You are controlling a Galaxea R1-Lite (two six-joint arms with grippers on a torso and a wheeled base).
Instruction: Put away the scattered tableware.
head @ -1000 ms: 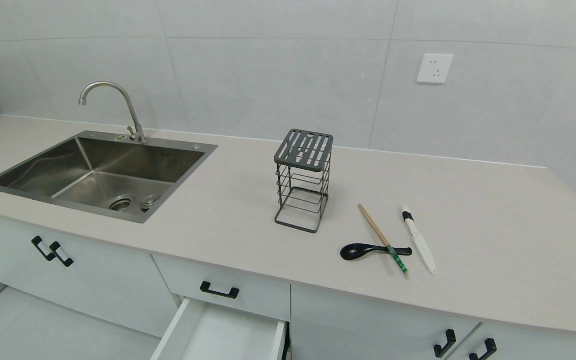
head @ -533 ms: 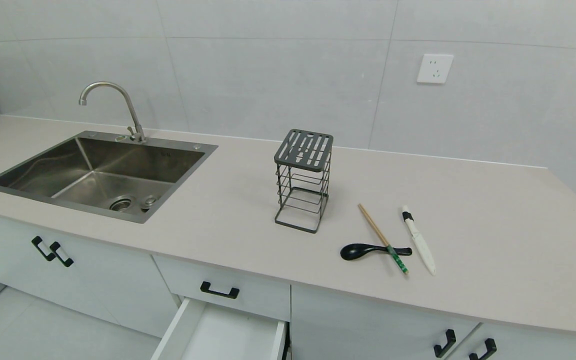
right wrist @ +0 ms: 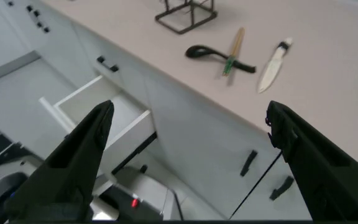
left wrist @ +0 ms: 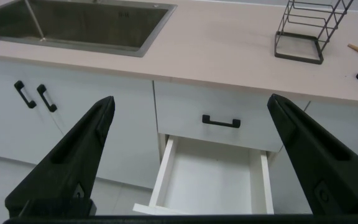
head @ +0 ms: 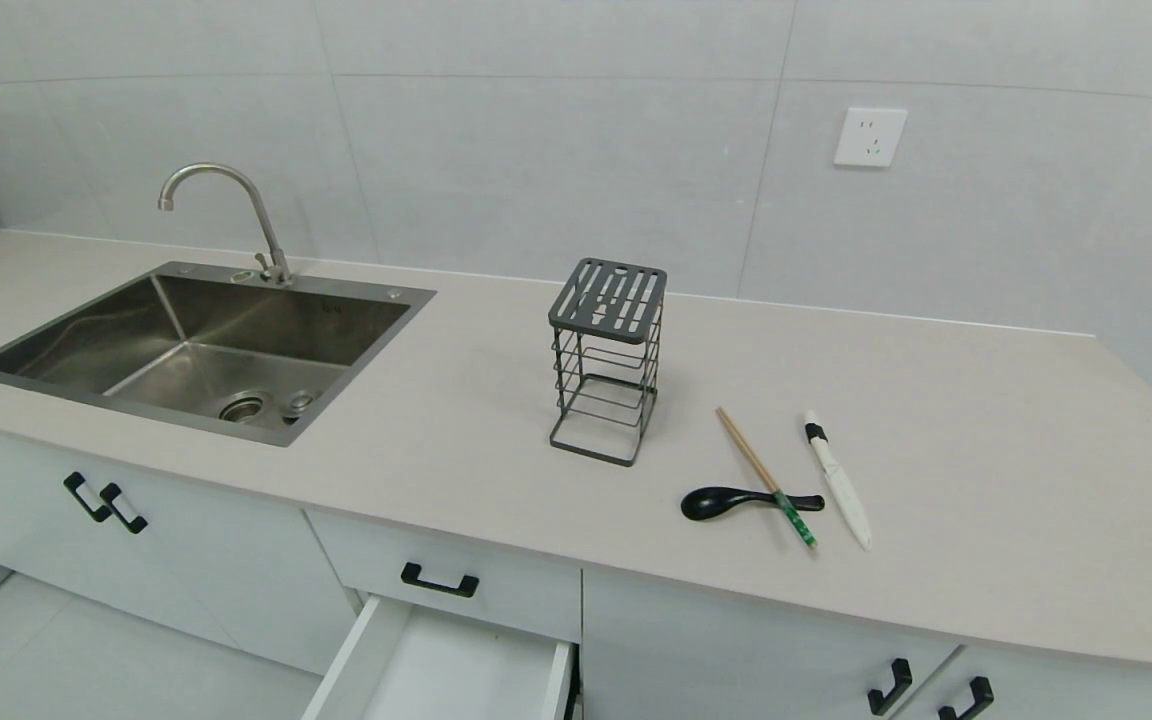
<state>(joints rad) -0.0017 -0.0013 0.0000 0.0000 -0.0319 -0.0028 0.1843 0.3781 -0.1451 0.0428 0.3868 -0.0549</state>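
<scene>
Left gripper (left wrist: 189,99): both black fingers are spread wide and grasp nothing. Beyond the gap lies the open white drawer (head: 436,670), which the head view shows at the lower centre of the frame.

Head view, left to right:
- Rectangular stainless-steel sink (head: 126,408), set into the beige countertop (head: 936,400) at the middle left. The curved chrome faucet (head: 261,220) stands at its far rim.
- Dark grey wire rack with a slotted top (head: 604,365), upright at the centre of the frame.
- Black spoon (head: 726,500), flat on the countertop right of centre and near the front edge, with its bowl toward the left.
- Pair of wooden chopsticks with green ends (head: 766,478), lying diagonally across the spoon's handle and touching it.
- White knife with a black band (head: 839,482), flat, just right of the chopsticks and apart from them.
- White wall socket (head: 869,137), at the upper right on the tiled wall.

Right gripper (right wrist: 189,107): both black fingers are spread wide and grasp nothing. It hangs in front of the cabinet fronts, with the spoon, chopsticks and knife beyond it.
</scene>
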